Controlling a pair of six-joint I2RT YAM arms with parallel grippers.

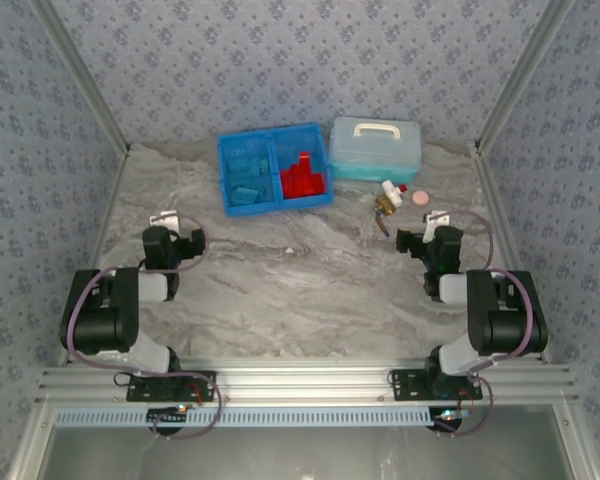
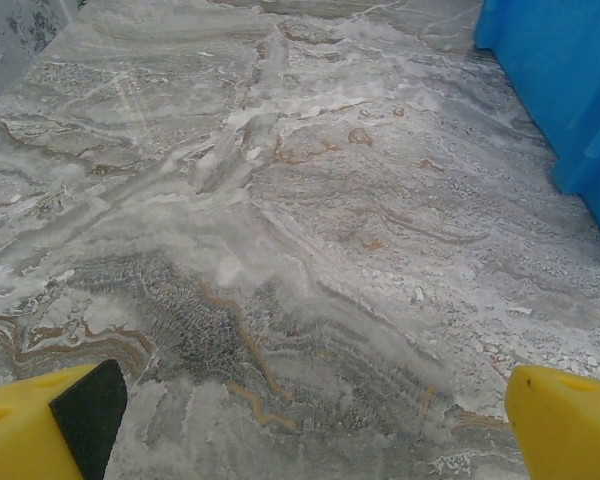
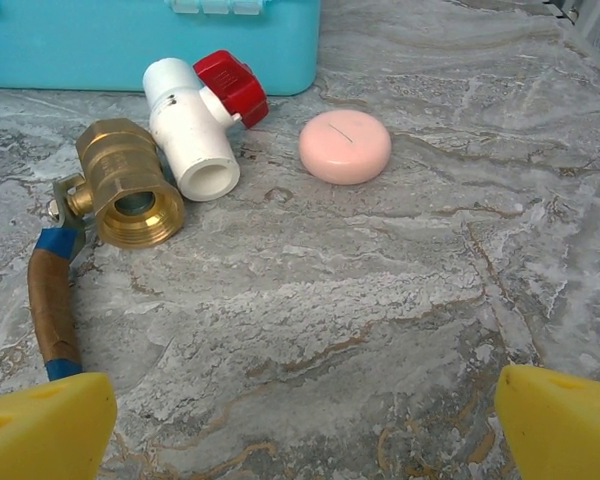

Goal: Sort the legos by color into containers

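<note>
The bright blue tray (image 1: 272, 141) stands at the back of the table, split by a middle wall. Light blue legos (image 1: 246, 175) fill its left compartment and red legos (image 1: 302, 178) its right one. My left gripper (image 1: 185, 243) rests low at the left, well short of the tray, open with bare marble between its yellow fingertips (image 2: 40, 425). The tray's blue wall (image 2: 570, 90) shows at the right edge of the left wrist view. My right gripper (image 1: 412, 242) sits at the right, open, nothing between its fingertips (image 3: 565, 425).
A pale-blue lidded case (image 1: 376, 149) with a white handle stands right of the tray. In front of it lie a brass valve, a white valve (image 3: 155, 150) with a red knob and a pink disc (image 3: 345, 146), just ahead of my right gripper.
</note>
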